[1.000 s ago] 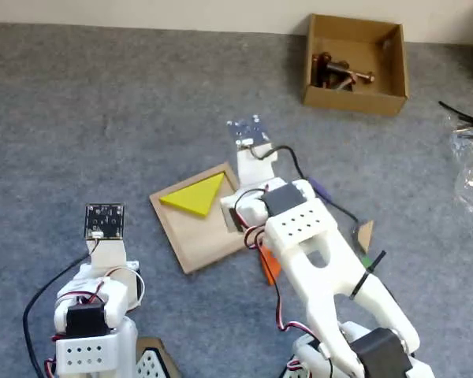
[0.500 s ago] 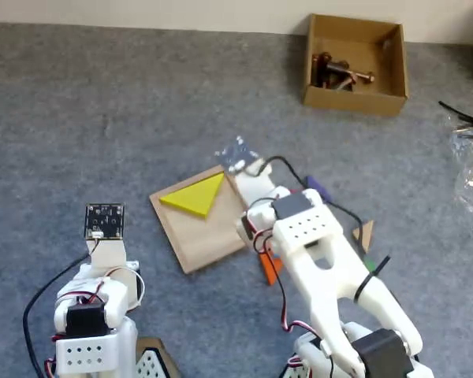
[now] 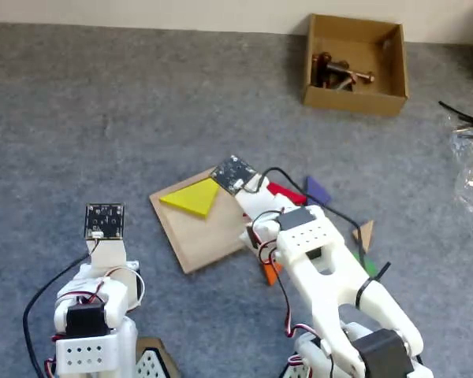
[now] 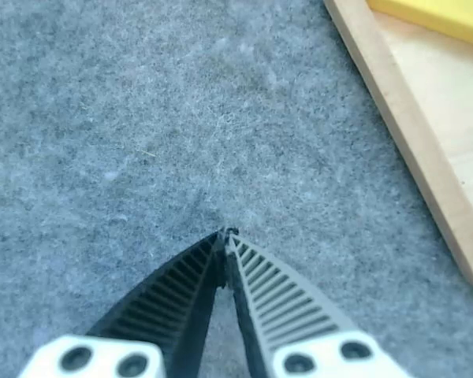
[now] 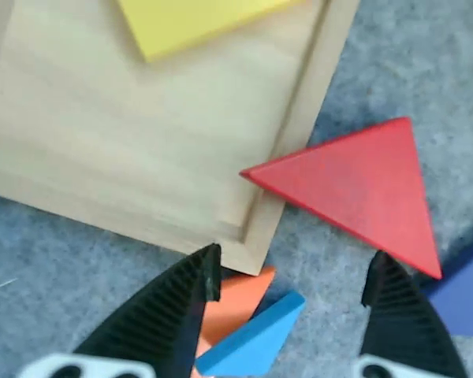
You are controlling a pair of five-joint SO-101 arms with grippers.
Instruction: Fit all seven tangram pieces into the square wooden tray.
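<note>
Square wooden tray (image 3: 197, 236) lies mid-table (image 3: 102, 102), turned cornerwise. One piece is seated: a yellow triangle (image 3: 194, 197) in the tray's far portion. The right pincer (image 5: 296, 264) is spread wide, holds nothing, and is poised over the tray's right side. A red triangle (image 5: 353, 189) lies on the table just right of the tray, one corner touching the rim. An orange piece (image 5: 230, 303) and a light blue piece (image 5: 252, 342) lie touching each other by the tray's right corner, outside it. A purple piece (image 3: 317, 189) sits right of the red triangle, and a tan triangle (image 3: 366, 234) lies farther right. The left pincer (image 4: 227, 236) is pressed together, empty, over the table left of the tray.
</note>
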